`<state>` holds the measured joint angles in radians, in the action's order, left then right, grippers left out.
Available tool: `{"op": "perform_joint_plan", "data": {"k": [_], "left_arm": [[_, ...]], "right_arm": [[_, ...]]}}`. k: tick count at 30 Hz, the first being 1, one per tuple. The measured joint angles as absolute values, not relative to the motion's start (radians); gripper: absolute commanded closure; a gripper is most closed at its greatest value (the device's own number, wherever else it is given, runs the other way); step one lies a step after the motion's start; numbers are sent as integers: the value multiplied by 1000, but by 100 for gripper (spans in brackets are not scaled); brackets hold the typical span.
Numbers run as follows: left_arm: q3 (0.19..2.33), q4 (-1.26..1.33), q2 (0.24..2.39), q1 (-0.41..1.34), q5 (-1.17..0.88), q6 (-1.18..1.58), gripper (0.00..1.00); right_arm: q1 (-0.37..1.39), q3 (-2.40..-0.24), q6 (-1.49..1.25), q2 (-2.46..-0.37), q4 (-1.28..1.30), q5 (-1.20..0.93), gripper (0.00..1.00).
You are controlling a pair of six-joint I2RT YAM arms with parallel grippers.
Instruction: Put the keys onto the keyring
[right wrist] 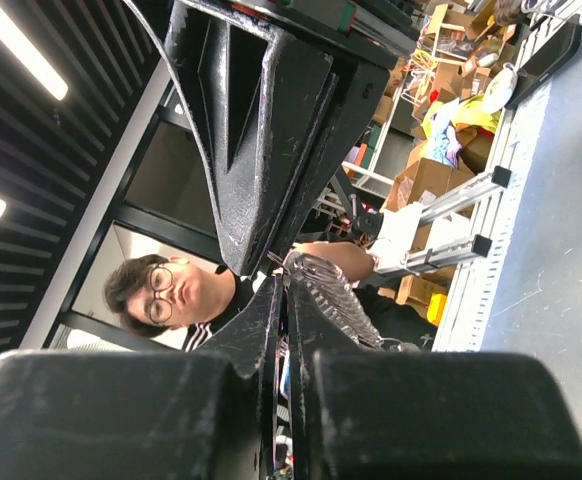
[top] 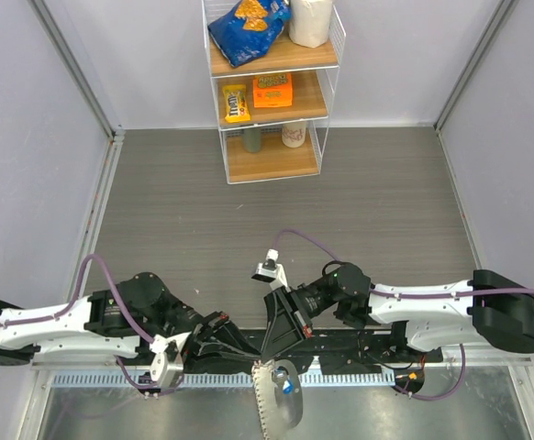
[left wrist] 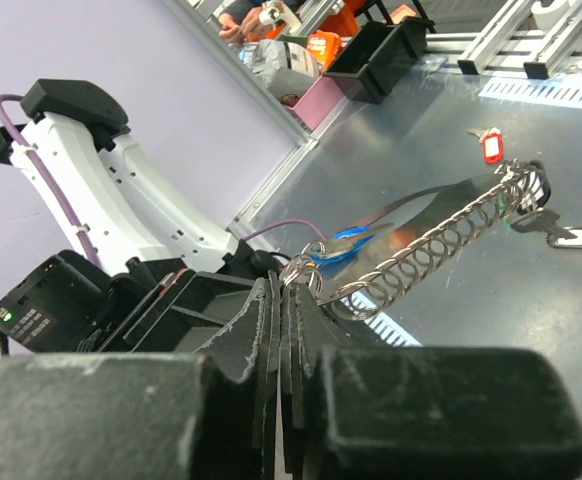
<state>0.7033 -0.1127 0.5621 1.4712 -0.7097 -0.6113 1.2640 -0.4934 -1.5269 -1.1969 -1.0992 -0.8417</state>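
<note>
While the right gripper (right wrist: 286, 300) is clamped right down on the chain (left wrist: 431, 240), the left gripper (left wrist: 286, 295) is squeezed to a sliver at the chain's near end, next to a blue tag (left wrist: 349, 245). Can't tell if it's actually pinching anything. One black-headed key (left wrist: 541, 218) lies at the chain's far end, and the keyring (top: 287, 396) oval sits alongside the chain.
</note>
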Motion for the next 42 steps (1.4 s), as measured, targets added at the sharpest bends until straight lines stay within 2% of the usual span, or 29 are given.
{"op": "perform_joint_plan", "data": {"k": [10,17,19,20,23,28,31,33,36,39,42], "left_arm": [[711,-149,569,1500,-714,-615,100],[727,-169,588,1562,-625,-602,100],[727,-165,588,1580,-577,-590,100],[727,-163,588,1588,-556,-584,100],[727,-151,588,1608,-487,-563,100],[733,-128,594,1621,-421,-529,100],[738,-113,597,1623,-392,-509,100],[739,-105,597,1623,-374,-499,100],[740,-85,593,1624,-340,-484,100],[739,-78,584,1624,-300,-473,100],[731,-54,572,1623,-242,-450,100]], "right_arm": [[1268,-493,-1542,-1223,-1115,-859,95],[1268,-494,-1549,-1233,-1131,-884,95],[1267,-496,-1549,-1238,-1139,-886,91],[1266,-496,-1549,-1240,-1143,-886,86],[1259,-497,-1552,-1242,-1157,-891,78],[1235,-498,-1551,-1241,-1167,-906,59],[1220,-499,-1547,-1238,-1169,-913,55],[1210,-499,-1544,-1237,-1172,-916,44],[1188,-499,-1536,-1236,-1174,-921,43],[1160,-501,-1515,-1222,-1162,-923,37],[1118,-530,-1428,-1168,-1034,-929,33]]}}
